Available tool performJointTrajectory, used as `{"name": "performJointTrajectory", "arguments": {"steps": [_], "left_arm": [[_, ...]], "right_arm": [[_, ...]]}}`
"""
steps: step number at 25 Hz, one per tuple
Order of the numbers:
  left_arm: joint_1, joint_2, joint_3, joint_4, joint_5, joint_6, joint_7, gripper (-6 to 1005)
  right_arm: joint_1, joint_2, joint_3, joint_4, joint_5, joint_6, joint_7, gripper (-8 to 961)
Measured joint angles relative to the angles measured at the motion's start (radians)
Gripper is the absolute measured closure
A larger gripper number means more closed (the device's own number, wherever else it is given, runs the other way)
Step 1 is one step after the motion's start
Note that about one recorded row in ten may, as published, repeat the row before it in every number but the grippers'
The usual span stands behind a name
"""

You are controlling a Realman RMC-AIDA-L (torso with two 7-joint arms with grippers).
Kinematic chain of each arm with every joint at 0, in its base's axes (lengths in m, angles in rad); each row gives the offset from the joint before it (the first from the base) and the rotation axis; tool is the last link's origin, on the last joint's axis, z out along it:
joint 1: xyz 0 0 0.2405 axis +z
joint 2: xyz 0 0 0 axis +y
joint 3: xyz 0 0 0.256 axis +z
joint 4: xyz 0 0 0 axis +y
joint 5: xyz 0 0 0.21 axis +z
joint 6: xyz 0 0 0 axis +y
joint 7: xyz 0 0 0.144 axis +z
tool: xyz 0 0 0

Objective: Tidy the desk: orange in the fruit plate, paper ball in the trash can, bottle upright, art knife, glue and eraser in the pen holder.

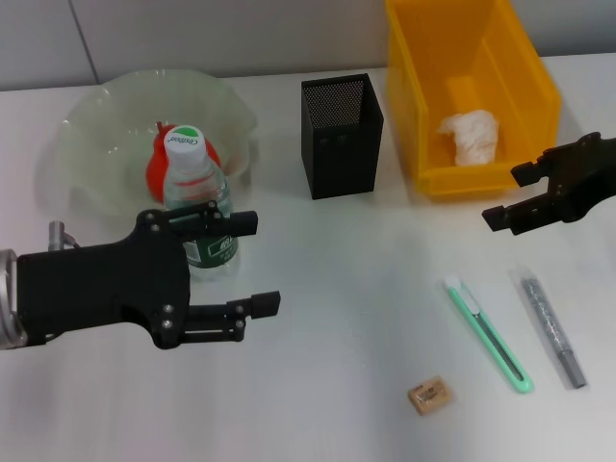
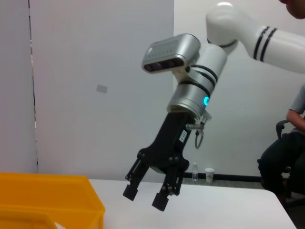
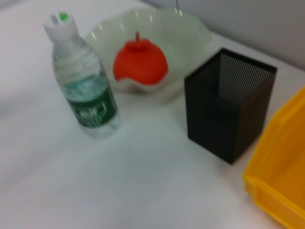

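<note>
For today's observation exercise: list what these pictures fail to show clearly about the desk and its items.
- Eraser, head view: its label print is too small to read.
- Bottle, head view: its base is hidden by the left claw.
- Trash can, head view: its far end is cut off by the picture's edge.
- Pen holder, right wrist view: its bottom inside is lost in shadow.

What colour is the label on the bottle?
Green, on the bottle; the right wrist view shows it best.

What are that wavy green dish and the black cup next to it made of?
The fruit plate looks like translucent pale green plastic, perhaps glass: the table shows through its ruffled rim. The pen holder appears to be black metal mesh with a matte finish: its walls are a fine grid of tiny holes.
</note>
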Motion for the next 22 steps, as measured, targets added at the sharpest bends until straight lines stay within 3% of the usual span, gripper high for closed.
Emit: {"name": "performJointTrajectory", "arguments": {"steps": [7, 11, 22], "left_arm": [[0.001, -0.001, 0.023, -0.052, 0.0, -0.034, 0.052, 189], [-0.003, -0.001, 0.029, -0.068, 0.0, -0.044, 0.053, 189], [-0.004, -0.001, 0.055, -0.071, -0.002, -0.049, 0.062, 189]], "right_arm": [[0.131, -0.003, -0.013, 0.022, -0.146, -0.083, 0.076, 131], [0.167, -0.008, -0.023, 0.043, -0.158, -0.122, 0.093, 131], [0.281, -0.034, -0.055, 0.256, -0.242, -0.146, 0.102, 133]]}}
